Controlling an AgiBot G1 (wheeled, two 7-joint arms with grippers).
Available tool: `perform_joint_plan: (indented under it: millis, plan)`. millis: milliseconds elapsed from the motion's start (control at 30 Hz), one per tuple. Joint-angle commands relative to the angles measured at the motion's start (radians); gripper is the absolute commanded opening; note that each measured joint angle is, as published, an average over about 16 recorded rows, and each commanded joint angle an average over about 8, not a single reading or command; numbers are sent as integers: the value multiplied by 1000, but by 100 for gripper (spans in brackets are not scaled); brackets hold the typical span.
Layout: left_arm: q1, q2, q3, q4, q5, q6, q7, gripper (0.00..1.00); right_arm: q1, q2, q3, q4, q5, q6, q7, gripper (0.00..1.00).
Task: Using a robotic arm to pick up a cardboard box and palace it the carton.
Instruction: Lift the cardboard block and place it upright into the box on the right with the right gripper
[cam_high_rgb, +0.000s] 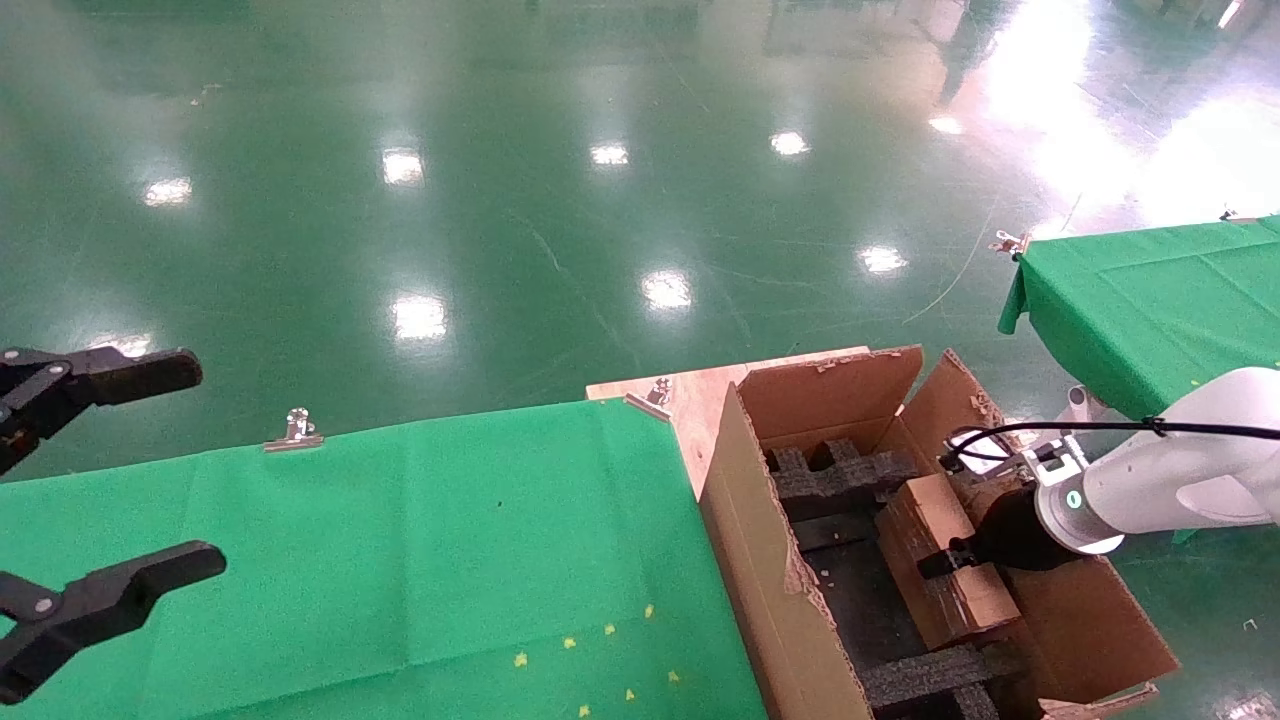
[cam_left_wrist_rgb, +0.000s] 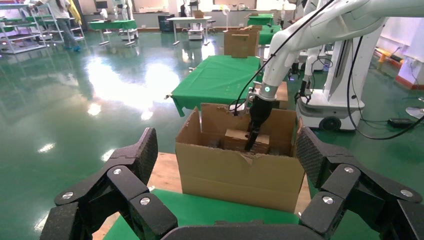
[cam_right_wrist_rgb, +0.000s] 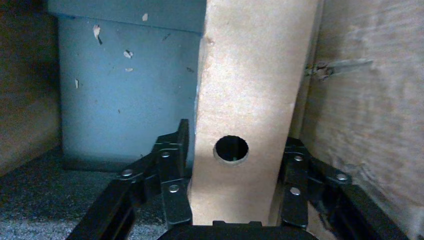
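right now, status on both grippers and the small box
Right gripper letting go of small brown cardboard box, inside large brown carton. Left gripper open, idle over green cloth. Nothing blocking.

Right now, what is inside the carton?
The carton holds black foam inserts and the cardboard box, being released by the right pincer. The floor beneath the box is hidden.

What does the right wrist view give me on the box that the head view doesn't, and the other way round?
Only the right wrist view shows the round hole in the cardboard box and fingers on both its sides. Only the head view shows the carton, its black foam inserts, and the left hand open, over the green table. Both show the right hand at the box inside the carton.
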Motion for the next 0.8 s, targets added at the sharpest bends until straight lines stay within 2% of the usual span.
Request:
perform_joint_plan:
  millis: [33, 500, 667, 800]
  plan:
    - [0, 0, 0, 0, 0, 0, 0, 100, 6, 2, -1, 1, -2, -2, 0, 100]
    - [0, 0, 0, 0, 0, 0, 0, 100, 103, 44, -12, 54, -37, -10, 13, 100]
    - [0, 0, 0, 0, 0, 0, 0, 100, 182, 74, 6, 125, -34, -12, -4, 100]
    - [0, 0, 0, 0, 0, 0, 0, 100, 265, 114, 37, 227, -18, -25, -39, 100]
